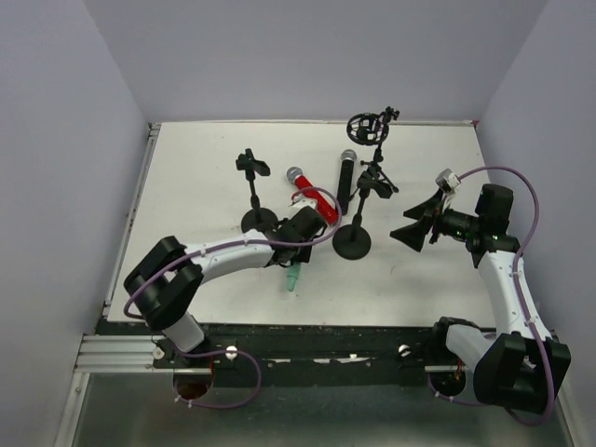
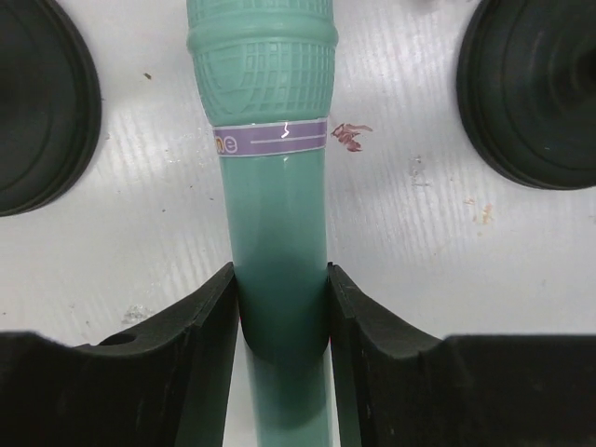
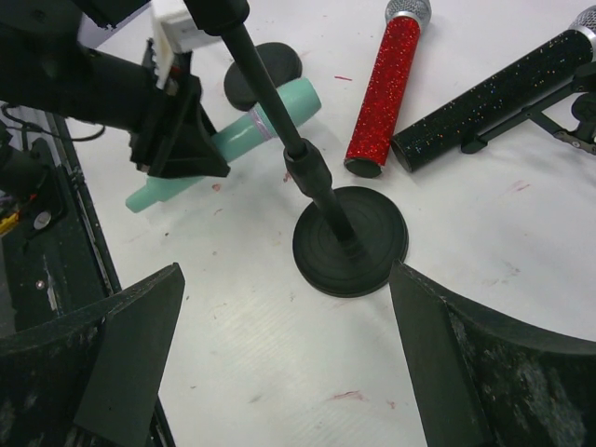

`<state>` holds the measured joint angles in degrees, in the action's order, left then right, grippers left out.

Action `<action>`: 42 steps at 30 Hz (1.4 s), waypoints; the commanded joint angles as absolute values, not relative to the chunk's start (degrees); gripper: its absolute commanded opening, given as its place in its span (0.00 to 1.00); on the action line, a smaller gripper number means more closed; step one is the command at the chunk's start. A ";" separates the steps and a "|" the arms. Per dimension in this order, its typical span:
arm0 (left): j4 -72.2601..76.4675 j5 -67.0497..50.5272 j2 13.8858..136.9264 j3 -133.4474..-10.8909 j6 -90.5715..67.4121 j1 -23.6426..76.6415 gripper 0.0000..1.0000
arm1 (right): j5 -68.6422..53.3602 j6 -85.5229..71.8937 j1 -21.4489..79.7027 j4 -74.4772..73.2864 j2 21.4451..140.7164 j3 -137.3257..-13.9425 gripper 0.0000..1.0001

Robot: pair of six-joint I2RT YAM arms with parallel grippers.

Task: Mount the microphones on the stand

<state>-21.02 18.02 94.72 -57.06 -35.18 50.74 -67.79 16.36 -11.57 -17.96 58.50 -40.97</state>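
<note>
Mint-green microphone (image 2: pixel 277 205) is clamped toward its tail by the left pincer (image 2: pixel 279 289), so it's best lifted slowly. Right pincer (image 3: pixel 286 275) is held wide, empty.

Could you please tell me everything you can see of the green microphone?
The green microphone is mint all over and looks like smooth plastic, with a grid-moulded head and a lilac band bearing partly hidden letters. It seems to lie flat on the white table, between two black stand bases. The left claw is shut on its body below the band. From above, only its tail shows.
</note>
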 commanded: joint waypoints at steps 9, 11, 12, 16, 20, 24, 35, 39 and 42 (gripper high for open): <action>-5.20 8.62 64.54 -37.63 -30.59 50.98 0.00 | -67.41 16.96 -11.60 -18.63 58.18 -42.10 1.00; -4.14 7.48 59.00 -35.69 -28.75 50.98 0.00 | -67.41 17.31 -11.60 -19.68 58.09 -43.24 1.00; -3.61 6.86 55.84 -34.99 -27.70 50.98 0.00 | -67.24 17.66 -11.60 -20.99 58.18 -44.20 1.00; -1.85 3.26 45.20 -34.63 -23.74 51.06 0.00 | -66.53 22.12 -11.60 -32.04 58.88 -51.92 1.00; -1.93 0.18 38.95 -38.13 -20.75 50.98 0.00 | -65.48 27.41 -11.60 -46.55 59.50 -63.60 1.00; -2.99 -4.21 39.46 -45.42 -17.41 50.98 0.00 | -69.24 29.36 -11.60 -56.41 60.99 -75.74 1.00; 4.74 -17.84 63.96 -73.89 -12.75 53.70 0.00 | -90.17 -14.29 -11.25 -21.92 63.28 -82.35 1.00; 4.66 -19.07 72.23 -82.69 -12.74 55.37 0.00 | -90.09 -19.33 -10.64 -19.08 63.90 -85.34 1.00; 4.48 -19.34 76.89 -87.09 -12.92 57.04 0.00 | -89.38 -23.19 -10.37 -15.56 63.81 -85.43 1.00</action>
<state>3.29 -15.84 72.51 -81.17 -14.09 54.92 -83.37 -12.16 -10.90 -24.38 64.23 -83.74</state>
